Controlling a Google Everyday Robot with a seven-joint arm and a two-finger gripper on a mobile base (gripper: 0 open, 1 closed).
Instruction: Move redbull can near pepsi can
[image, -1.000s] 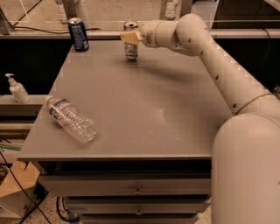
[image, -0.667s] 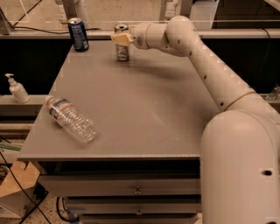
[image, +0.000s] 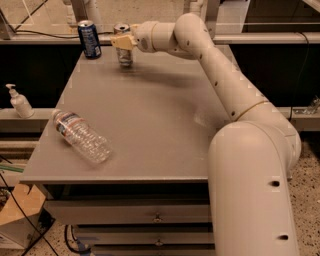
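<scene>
I have the pincer (image: 122, 42) at the far end of the tabletop (image: 150, 130), clamped on the upright redbull can (image: 125, 56). The pepsi can (image: 89, 39) stands near the pincer, on the side away from the arm, not touching.

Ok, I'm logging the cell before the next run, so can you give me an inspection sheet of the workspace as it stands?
Surface: grey table, no spills seen.
Job's things: redbull can upright near the far edge, held by the gripper; pepsi can upright to its left, a gap between them.
Clutter: clear water bottle lying on its side near the front left corner.
Grippers: gripper closed on the redbull can's upper part.
Cables: black cables on the floor at lower left.
Surroundings: pump bottle on a ledge to the left; cardboard box on the floor; drawers under the table.
</scene>
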